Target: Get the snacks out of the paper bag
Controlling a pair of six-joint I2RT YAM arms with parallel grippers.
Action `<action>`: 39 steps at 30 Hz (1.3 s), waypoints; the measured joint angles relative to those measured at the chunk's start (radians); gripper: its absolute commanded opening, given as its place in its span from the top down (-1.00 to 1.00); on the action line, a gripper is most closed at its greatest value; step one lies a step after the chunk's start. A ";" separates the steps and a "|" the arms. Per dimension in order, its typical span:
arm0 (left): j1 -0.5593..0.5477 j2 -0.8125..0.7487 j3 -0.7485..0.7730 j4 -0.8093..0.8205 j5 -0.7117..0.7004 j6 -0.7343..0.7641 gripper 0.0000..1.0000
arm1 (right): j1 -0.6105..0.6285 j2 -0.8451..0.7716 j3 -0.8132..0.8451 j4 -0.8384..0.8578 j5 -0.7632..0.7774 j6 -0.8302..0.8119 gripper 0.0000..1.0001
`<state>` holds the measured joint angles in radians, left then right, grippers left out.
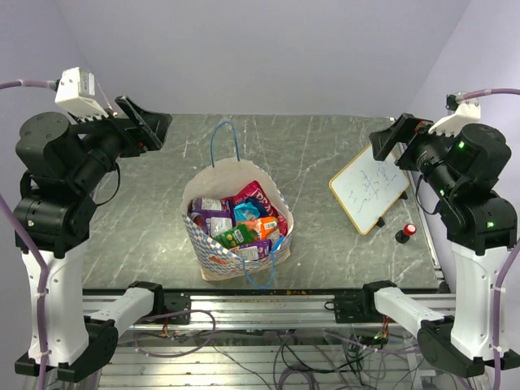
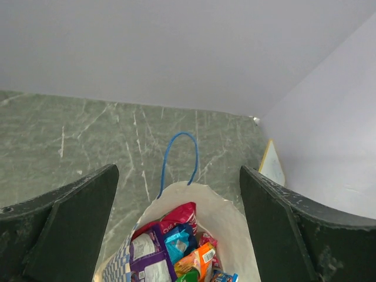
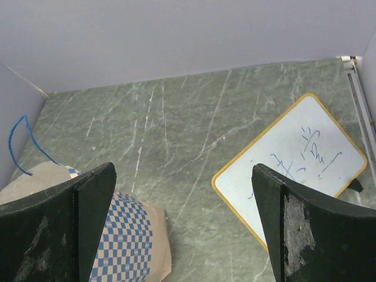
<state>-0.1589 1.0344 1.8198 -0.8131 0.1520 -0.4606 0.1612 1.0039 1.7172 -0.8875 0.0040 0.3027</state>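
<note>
black joint housings [image 1: 49, 166], white link shells [image 1: 57, 301], lilac cable sleeves [image 1: 24, 84], white wrist-camera pods [image 1: 77, 88], green LEDs [image 1: 461, 146] on right arm [image 1: 475, 203]

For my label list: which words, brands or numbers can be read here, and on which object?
No text reads with certainty.
crimson packet: large white letters, partly hidden, unreadable.
whiteboard: blue handwritten marks, illegible.
other snacks in the paper bag: print too small.

Robotics lab setup for sure: left arm [image 1: 61, 179] and right arm [image 1: 471, 187] bolted to an aluminium rail [image 1: 260, 305], loose cables [image 1: 284, 357] underneath, plain lavender walls [image 1: 268, 49] boxing in a marble-look table [image 1: 325, 146], small whiteboard [image 1: 370, 188] lying on it.
</note>
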 measured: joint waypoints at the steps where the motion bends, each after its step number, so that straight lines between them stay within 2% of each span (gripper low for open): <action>1: 0.000 0.000 -0.012 0.000 -0.005 -0.001 -0.90 | 0.000 0.002 -0.002 -0.008 0.008 0.006 -1.00; 9: 0.000 0.013 -0.115 0.012 -0.011 -0.021 -0.90 | 0.000 0.026 -0.008 -0.067 0.041 0.051 -1.00; 15: 0.000 0.061 -0.177 0.039 0.038 -0.032 -0.91 | 0.000 0.007 -0.106 -0.063 -0.029 0.106 -1.00; 24: 0.000 0.205 -0.237 0.139 0.255 -0.056 -0.91 | 0.000 -0.024 -0.305 0.000 -0.237 0.242 -1.00; 31: 0.000 0.335 -0.286 0.228 0.437 -0.067 -0.91 | 0.000 0.024 -0.322 0.061 -0.350 0.297 -1.00; 32: 0.000 0.351 -0.305 0.253 0.469 -0.075 -0.99 | 0.000 0.025 -0.322 0.074 -0.357 0.303 -1.00; 39: -0.027 0.453 -0.406 0.456 0.682 -0.180 -0.49 | 0.000 0.024 -0.323 0.135 -0.352 0.326 -1.00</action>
<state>-0.1864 1.4876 1.4143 -0.3569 0.8341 -0.6407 0.1612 1.0283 1.3945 -0.7528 -0.3485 0.6285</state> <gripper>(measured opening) 0.826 0.999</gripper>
